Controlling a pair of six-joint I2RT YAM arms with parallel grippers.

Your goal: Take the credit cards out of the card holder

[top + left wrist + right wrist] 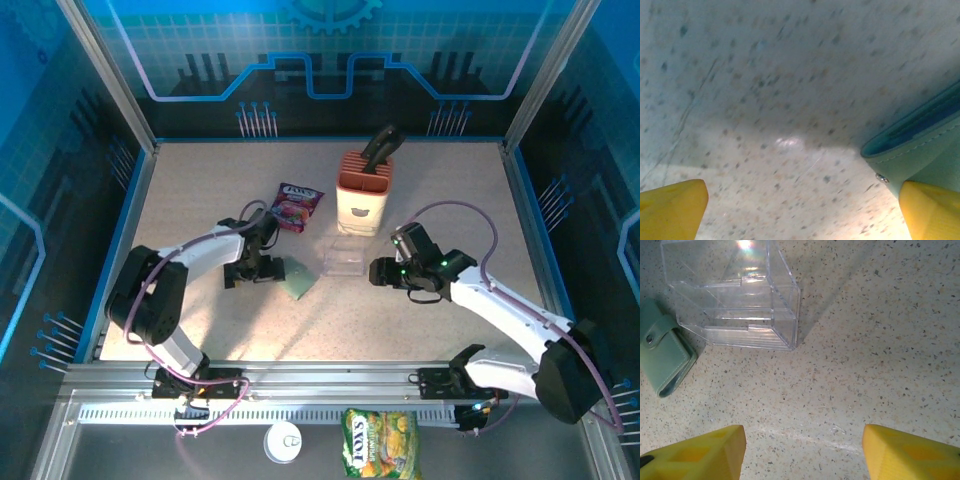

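Note:
The grey-green card holder (298, 279) lies folded shut on the table between the two grippers. My left gripper (256, 268) stands open just to its left, low over the table. In the left wrist view the left gripper (802, 212) has bare table between its yellow fingertips (671, 207), and the card holder (922, 150) sits against the right fingertip. My right gripper (384, 272) is open to the right of the holder. In the right wrist view the right gripper (802, 452) is empty, and the card holder (664, 357) lies at far left with its snap strap closed. The credit cards are hidden.
A clear plastic box (345, 257) stands between the holder and the right gripper, and it is the clear box (732, 295) at the top left of the right wrist view. Behind are a peach slotted block (363, 192) and a purple snack packet (297, 206). A green snack packet (380, 445) lies off the table in front.

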